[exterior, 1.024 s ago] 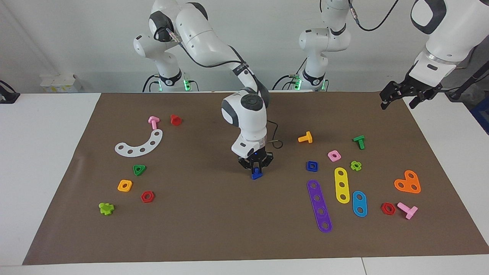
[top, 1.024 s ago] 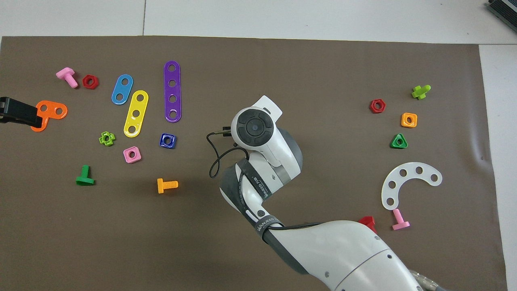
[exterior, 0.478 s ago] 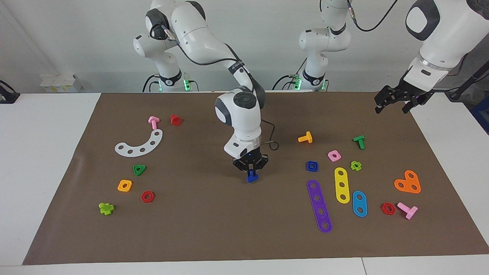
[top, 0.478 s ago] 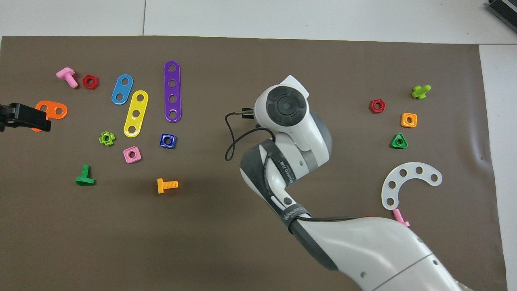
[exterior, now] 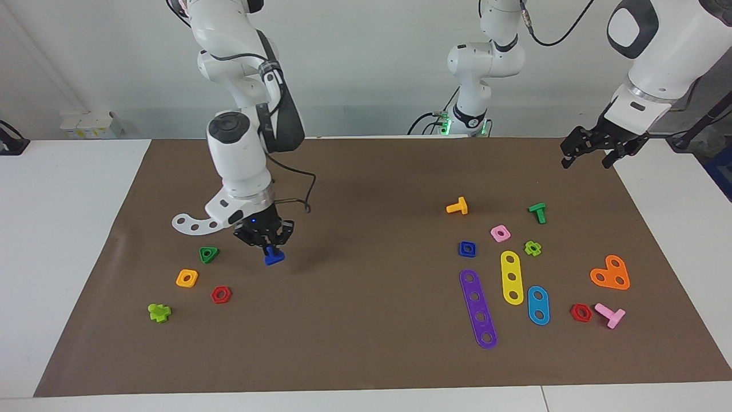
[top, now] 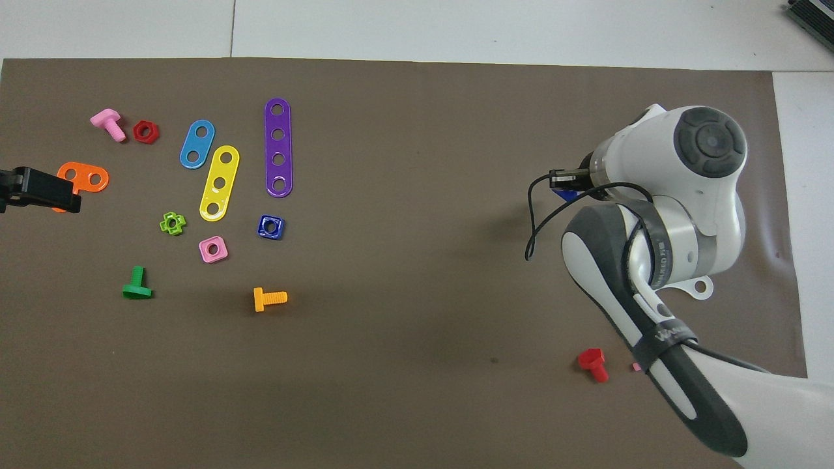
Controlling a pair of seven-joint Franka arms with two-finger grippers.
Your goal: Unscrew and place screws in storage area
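Observation:
My right gripper is shut on a dark-blue screw with a triangular head. It holds the screw well above the brown mat, toward the right arm's end, beside the green triangular nut. In the overhead view only a bit of the screw shows under the right wrist. My left gripper is open and empty, raised over the mat's edge at the left arm's end. It also shows in the overhead view over the orange plate.
Near the held screw lie a white curved plate, an orange square nut, a red hex nut and a lime screw. Toward the left arm's end lie a blue square nut, coloured strips and several more screws and nuts.
My right arm has carried the blue screw from the middle of the mat toward the right arm's end. My left gripper has barely moved.

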